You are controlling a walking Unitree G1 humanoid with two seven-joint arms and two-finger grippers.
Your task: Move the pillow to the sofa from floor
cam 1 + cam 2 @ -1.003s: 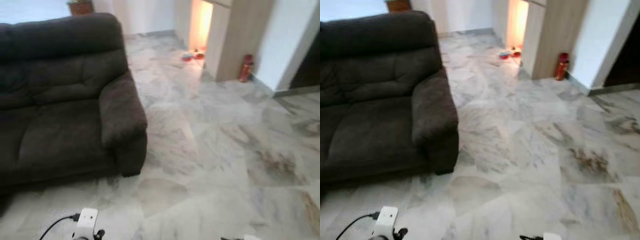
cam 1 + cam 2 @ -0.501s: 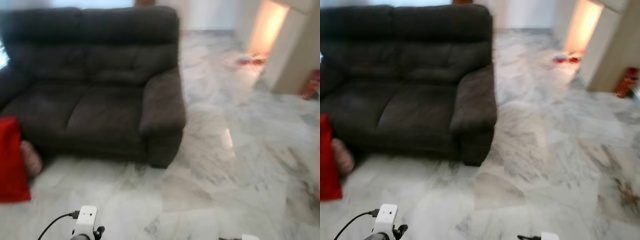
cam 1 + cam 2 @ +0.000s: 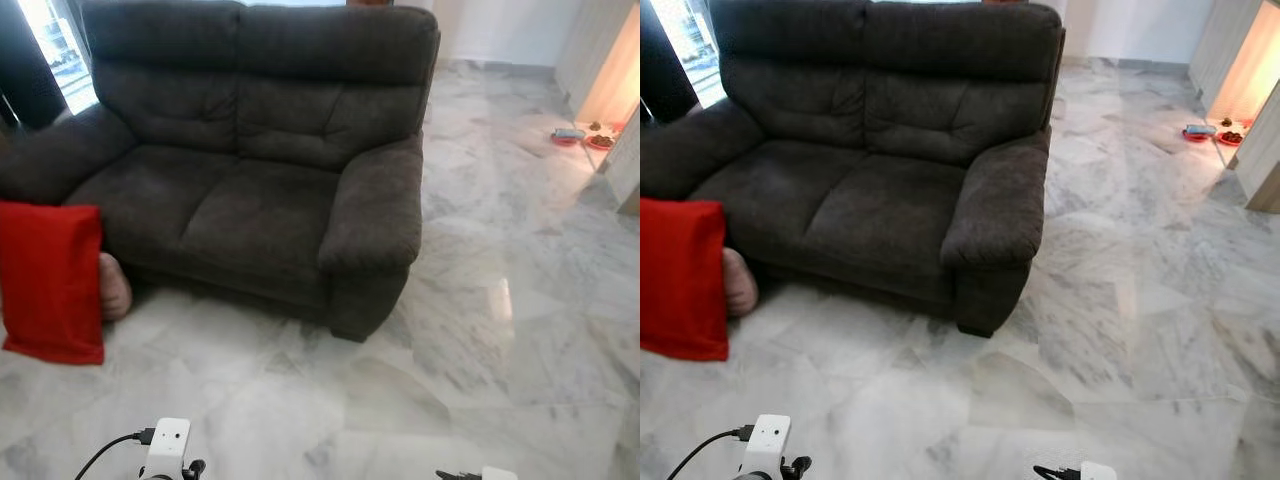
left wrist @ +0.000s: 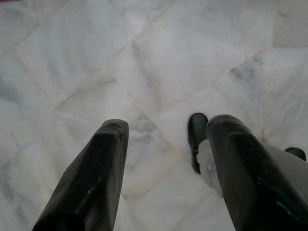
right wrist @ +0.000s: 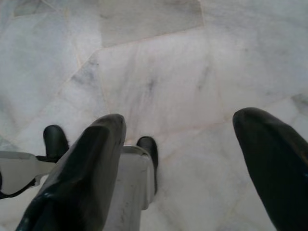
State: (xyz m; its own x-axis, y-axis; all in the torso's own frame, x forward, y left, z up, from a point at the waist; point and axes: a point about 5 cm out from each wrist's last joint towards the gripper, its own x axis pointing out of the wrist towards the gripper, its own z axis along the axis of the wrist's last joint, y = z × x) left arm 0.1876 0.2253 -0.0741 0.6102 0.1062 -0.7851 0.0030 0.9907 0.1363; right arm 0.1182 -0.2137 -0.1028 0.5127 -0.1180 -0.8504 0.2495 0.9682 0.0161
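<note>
A flat red fabric pillow [image 3: 50, 280] stands on the pale marble floor [image 3: 480, 330], leaning against the left front of the dark brown two-seat sofa [image 3: 260, 170], with a small pinkish cushion [image 3: 114, 286] tucked behind it. The left claw [image 4: 163, 168] and right claw [image 5: 178, 163] hang low, fingers apart and empty, probably idle until the robot reaches the pillow.

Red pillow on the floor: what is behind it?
Behind the red pillow, a pinkish rounded thing pokes out against the sofa base; the rest is covered, so unidentifiable.
</note>
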